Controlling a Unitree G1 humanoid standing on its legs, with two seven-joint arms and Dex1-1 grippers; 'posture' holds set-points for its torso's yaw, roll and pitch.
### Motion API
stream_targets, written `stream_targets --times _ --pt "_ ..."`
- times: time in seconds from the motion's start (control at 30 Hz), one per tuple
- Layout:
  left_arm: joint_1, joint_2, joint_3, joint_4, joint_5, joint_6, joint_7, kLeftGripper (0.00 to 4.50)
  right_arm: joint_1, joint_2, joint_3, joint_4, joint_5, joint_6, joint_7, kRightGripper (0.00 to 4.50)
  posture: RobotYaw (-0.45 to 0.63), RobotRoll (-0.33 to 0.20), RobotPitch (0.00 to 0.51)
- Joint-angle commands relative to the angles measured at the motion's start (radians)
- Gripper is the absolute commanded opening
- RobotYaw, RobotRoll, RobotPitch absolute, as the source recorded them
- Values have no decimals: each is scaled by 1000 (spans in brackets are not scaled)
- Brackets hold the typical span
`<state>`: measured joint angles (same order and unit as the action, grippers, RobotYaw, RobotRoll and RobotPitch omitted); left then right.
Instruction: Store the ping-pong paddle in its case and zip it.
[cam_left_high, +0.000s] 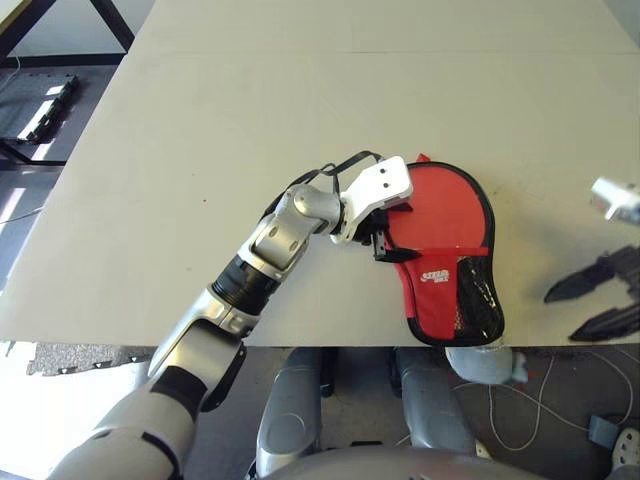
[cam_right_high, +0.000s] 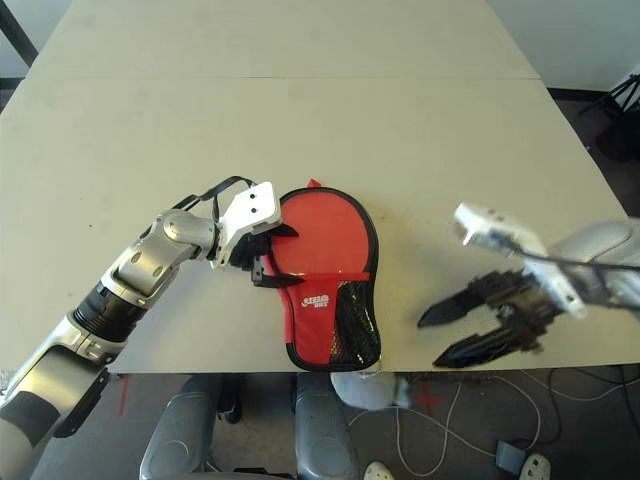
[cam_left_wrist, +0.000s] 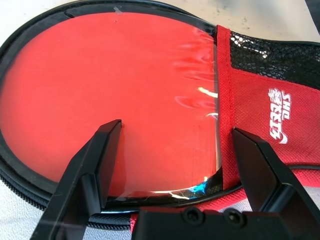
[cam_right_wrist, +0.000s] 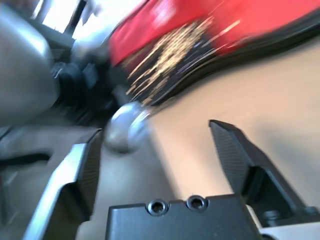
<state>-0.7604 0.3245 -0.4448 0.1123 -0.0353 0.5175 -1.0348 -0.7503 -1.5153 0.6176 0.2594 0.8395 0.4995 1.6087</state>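
Note:
The red case (cam_left_high: 440, 215) lies flat near the table's front edge, closed side up, with black piping, a black mesh pocket (cam_right_high: 355, 320) and a small white logo (cam_right_high: 317, 299). Its round face (cam_left_wrist: 125, 75) shows close up, with a zipper along the rim. The paddle's red face can be seen through the case's clear window; its handle is hidden. My left gripper (cam_left_high: 385, 245) is open at the case's left edge, its fingers (cam_left_wrist: 95, 165) straddling the round part where it meets the pocket. My right gripper (cam_right_high: 430, 343) hangs open to the right of the case, by the front edge, holding nothing.
The pale table (cam_right_high: 300, 110) stretches wide behind and beside the case. Its front edge (cam_right_high: 200, 365) runs just below the case's narrow end. Cables (cam_right_high: 470, 440) lie on the floor under the edge. A dark frame (cam_left_high: 30, 110) stands off the table's far left.

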Motion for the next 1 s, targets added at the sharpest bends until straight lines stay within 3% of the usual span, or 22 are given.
stream_targets --times 0.03,0.1,0.2,0.43,0.73,1.0 --pt "28 10 32 -5 -41 90 -2 4500 -47 105 -46 176 -49 -11 6 4452 -112 0 300" --pt "23 14 89 -40 -85 126 7 4500 -80 202 -114 291 -96 -23 6 4452 -107 0 300" --pt "15 35 257 -107 -184 172 49 4500 -117 370 -277 487 -148 -106 -141 4452 -104 0 300" --pt "32 64 549 -101 -288 139 221 4500 -167 557 -580 735 -256 -334 -484 4452 -82 0 292" --pt "77 86 798 80 -260 -102 530 4500 -156 648 -811 865 -358 -610 -823 4452 -67 0 281" --pt "148 99 859 236 -218 -362 693 4500 -127 662 -912 933 -426 -728 -994 4452 -61 0 264"
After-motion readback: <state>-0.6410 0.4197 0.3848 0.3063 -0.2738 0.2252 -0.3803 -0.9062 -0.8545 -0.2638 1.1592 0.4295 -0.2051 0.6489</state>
